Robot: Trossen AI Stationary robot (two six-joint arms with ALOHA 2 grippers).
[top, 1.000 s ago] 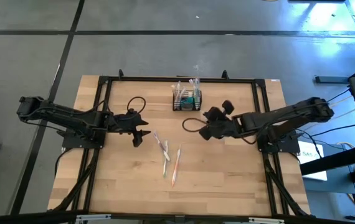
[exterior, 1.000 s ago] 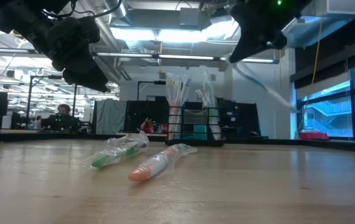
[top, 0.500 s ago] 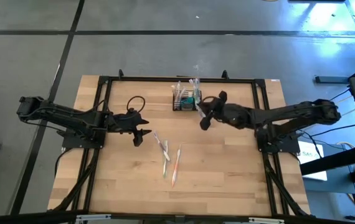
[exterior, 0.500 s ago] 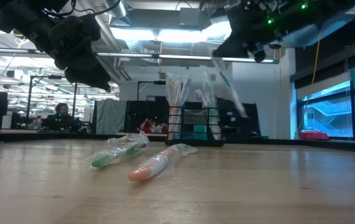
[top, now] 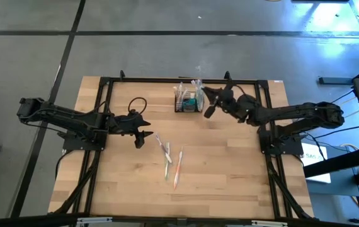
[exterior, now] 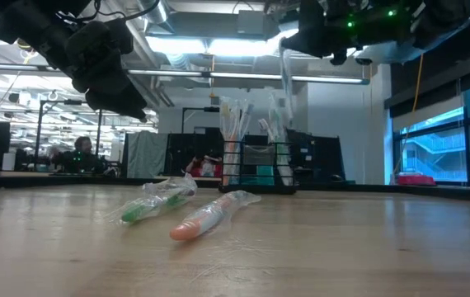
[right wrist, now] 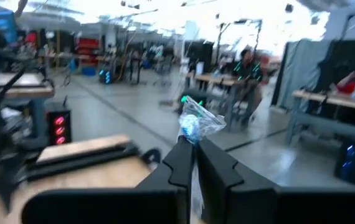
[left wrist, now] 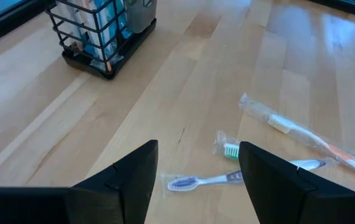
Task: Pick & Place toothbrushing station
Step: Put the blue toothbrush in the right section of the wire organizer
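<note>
The right pincer [top: 208, 108] is clamped on a clear-wrapped toothbrush [exterior: 286, 74], held just beside the small black wire-mesh caddy [top: 188, 101] at the desk's [top: 230, 176] far edge. The left pincer [top: 143, 134] hangs spread wide, empty — near three wrapped pastel toothbrushes [top: 165, 150] lying mid-desk.

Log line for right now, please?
right hand: shut on wrapped toothbrush, beside caddy | left hand: open, waiting | table: three wrapped toothbrushes
</note>
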